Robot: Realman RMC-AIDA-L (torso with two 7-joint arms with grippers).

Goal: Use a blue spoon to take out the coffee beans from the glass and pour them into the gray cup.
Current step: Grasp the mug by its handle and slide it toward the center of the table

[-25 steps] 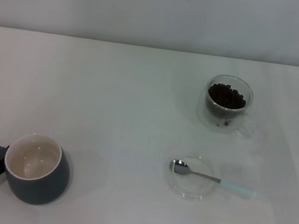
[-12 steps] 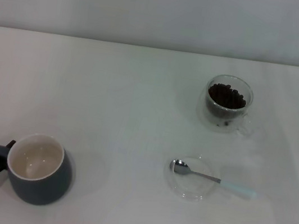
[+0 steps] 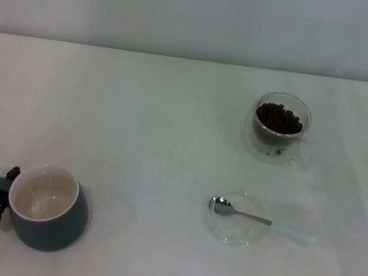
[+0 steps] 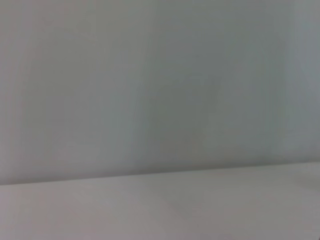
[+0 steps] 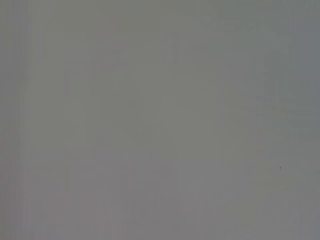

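The gray cup (image 3: 49, 218) stands at the near left of the table, its cream inside showing and nothing in it. My left gripper (image 3: 0, 168) is right beside its handle (image 3: 0, 186), open, with the two black fingertips apart above the handle. The blue spoon (image 3: 255, 219) lies flat across a clear saucer, bowl to the left and pale blue handle to the right. The glass (image 3: 280, 129) stands at the far right with the coffee beans (image 3: 279, 118) heaped inside. My right gripper is out of view. Both wrist views show only blank pale surface.
The clear glass saucer (image 3: 232, 231) under the spoon sits at the near right of the white table (image 3: 155, 140). A pale wall runs along the table's far edge.
The left gripper has shifted up and right along the cup's handle, and its fingertips now show above it. The cup slid slightly right. The dark bit at the far right edge is gone.
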